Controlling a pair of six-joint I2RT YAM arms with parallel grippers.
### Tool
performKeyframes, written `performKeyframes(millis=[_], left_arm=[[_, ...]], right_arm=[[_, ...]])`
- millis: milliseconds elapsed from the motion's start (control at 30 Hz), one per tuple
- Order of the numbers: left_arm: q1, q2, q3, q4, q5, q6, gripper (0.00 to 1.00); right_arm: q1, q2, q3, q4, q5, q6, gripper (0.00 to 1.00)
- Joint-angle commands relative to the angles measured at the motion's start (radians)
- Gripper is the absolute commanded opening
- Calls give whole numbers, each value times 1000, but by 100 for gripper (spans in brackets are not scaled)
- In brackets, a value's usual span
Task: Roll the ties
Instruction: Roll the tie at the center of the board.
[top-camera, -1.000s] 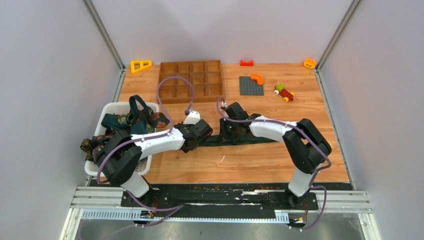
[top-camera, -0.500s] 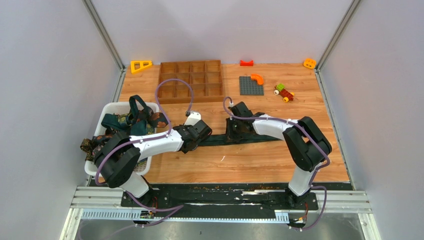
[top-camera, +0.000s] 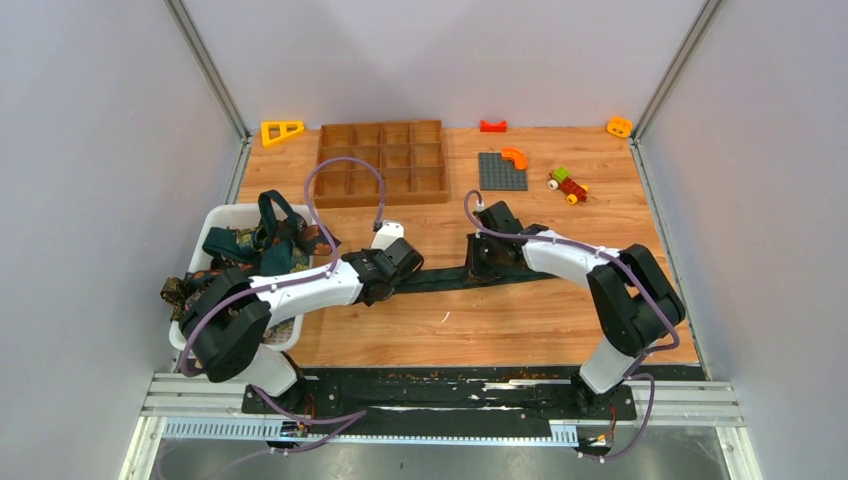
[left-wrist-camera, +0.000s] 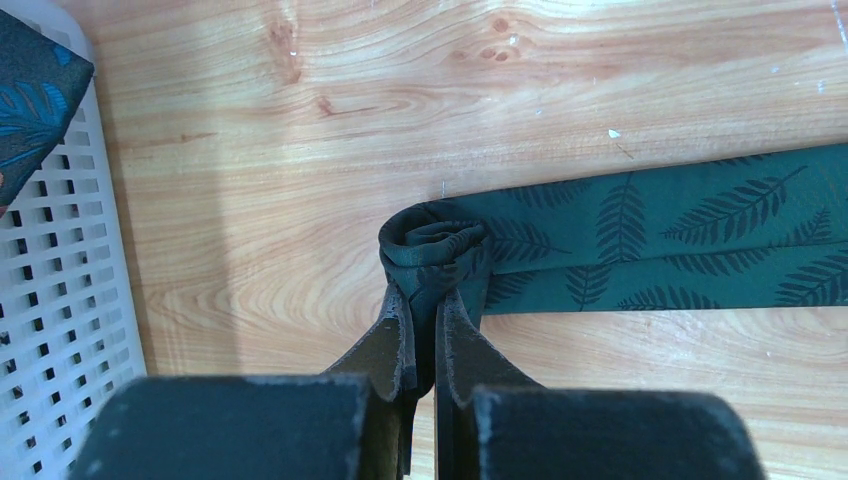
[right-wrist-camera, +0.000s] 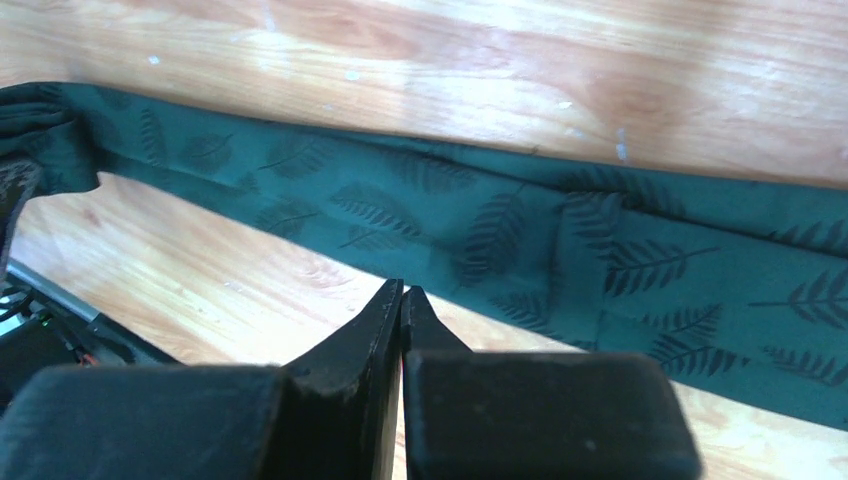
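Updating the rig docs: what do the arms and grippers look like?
The left arm and right arm have white link shells and black joint housings. A purple cable loops along each. The left gripper and right gripper each have two black tapered fingers, with no visible markings.

Tie (top-camera: 445, 278) on table (top-camera: 520, 325), right of basket (top-camera: 222, 214)

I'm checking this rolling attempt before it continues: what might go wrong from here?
1. The left gripper pinches only a small, loose coil at the end of the dark green leaf-patterned fabric necktie; it may unwind if released or turned unevenly.
2. The right gripper is shut with its tips at the necktie's edge; whether it pins the fabric is unclear, so the strip may drag or skew, giving a crooked roll.
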Motion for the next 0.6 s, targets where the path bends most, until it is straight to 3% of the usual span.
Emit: performKeyframes(millis=[0,233,567], left_arm=[[-7,-55,12,11,-19,-27,0],[-7,-66,11,13,-13,-31,0],[-7,-93,-5,18,-6,-36,0]], right_arm=[[48,-83,47,13,12,17,4],[152,-86,77,164,-51,56,5],[255,109,178,307,-139,91,5]])
